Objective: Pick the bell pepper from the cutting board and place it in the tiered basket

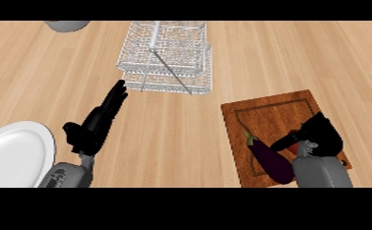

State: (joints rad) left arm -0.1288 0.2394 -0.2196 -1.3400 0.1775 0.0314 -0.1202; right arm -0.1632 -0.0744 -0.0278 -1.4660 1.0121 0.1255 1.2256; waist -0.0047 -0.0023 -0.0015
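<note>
Near right: right hand (321,134), fingers and thumb curled round the bell pepper (294,147), of which only a red sliver shows, low on the cutting board (270,107). Eggplant (270,161) just beside it, left of the thumb.
Near left: white plate (22,155); left hand (93,128), fingers straight, resting.
Far centre: tiered basket (167,59). Far left: grey bowl (67,25).
Handling note: lift straight up, clear of the eggplant, before carrying left and far; lower inside the basket's rim.

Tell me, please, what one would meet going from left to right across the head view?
Plate → left hand → basket → eggplant → right hand.
</note>
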